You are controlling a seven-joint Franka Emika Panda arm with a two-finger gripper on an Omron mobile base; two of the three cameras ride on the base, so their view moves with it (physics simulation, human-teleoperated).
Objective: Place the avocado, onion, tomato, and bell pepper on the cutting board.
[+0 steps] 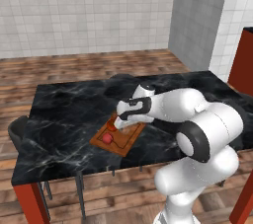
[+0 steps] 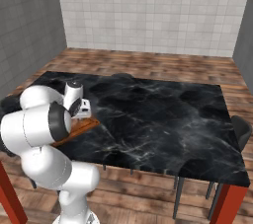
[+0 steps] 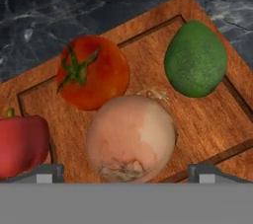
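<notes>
Onion (image 3: 131,136) sits closest to the lens, resting on the cutting board (image 3: 207,134) between the two finger tips, which stand wide apart on either side of it and do not touch it. Gripper (image 3: 126,173) reads as open, holding nothing.

Positions relative to the onion, hand view:
- tomato (image 3: 93,72) just beyond it to the upper left, close, possibly touching; cannot tell.
- avocado (image 3: 196,58) beyond it to the upper right, apart.
- bell pepper (image 3: 21,144) to its left at the frame edge, partly cut off, lying over the board's groove.

From the left base view the board (image 1: 121,141) lies on the black marble table (image 1: 64,119) with the wrist hanging low over it; red produce shows there, but the rest is hidden by the arm.

Judgement: all four pieces appear to be on the board, so the placing step looks finished, the onion being the one just under the hand. Next move calls for a straight lift clear of the onion without nudging it against its neighbours.
</notes>
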